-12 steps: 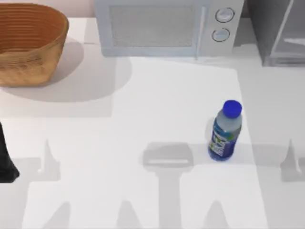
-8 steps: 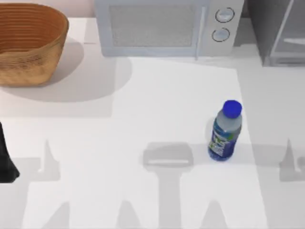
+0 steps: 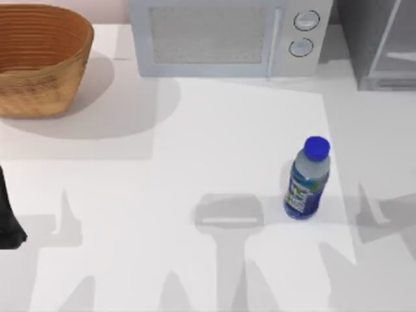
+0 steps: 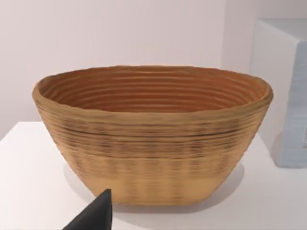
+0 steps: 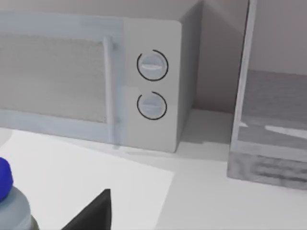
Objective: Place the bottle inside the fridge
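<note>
Jaws on both grippers: cannot tell. Fridge (image 3: 380, 42) just right of microwave (image 3: 224, 36). Basket (image 3: 39, 58) left of microwave. Bottle (image 3: 307, 179) upright on table (image 3: 195, 169), in front of microwave, touched by nothing.

Bottle (image 3: 307, 179) upright before microwave (image 3: 224, 36) (fridge (image 3: 380, 42) right, basket (image 3: 39, 58) far left)
</note>
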`<action>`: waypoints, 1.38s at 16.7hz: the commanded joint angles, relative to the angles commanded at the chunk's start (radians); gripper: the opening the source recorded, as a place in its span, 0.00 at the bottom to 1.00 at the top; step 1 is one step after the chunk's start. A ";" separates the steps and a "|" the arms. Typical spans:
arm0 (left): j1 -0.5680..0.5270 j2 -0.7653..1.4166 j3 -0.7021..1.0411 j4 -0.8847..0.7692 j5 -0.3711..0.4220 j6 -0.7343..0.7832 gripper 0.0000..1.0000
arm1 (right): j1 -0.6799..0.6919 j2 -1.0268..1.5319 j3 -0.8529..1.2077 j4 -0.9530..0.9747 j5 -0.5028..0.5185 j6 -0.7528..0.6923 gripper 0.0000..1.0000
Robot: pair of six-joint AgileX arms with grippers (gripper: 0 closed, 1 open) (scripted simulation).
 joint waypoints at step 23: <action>0.000 0.000 0.000 0.000 0.000 0.000 1.00 | 0.148 1.389 0.075 1.131 -0.344 -0.091 1.00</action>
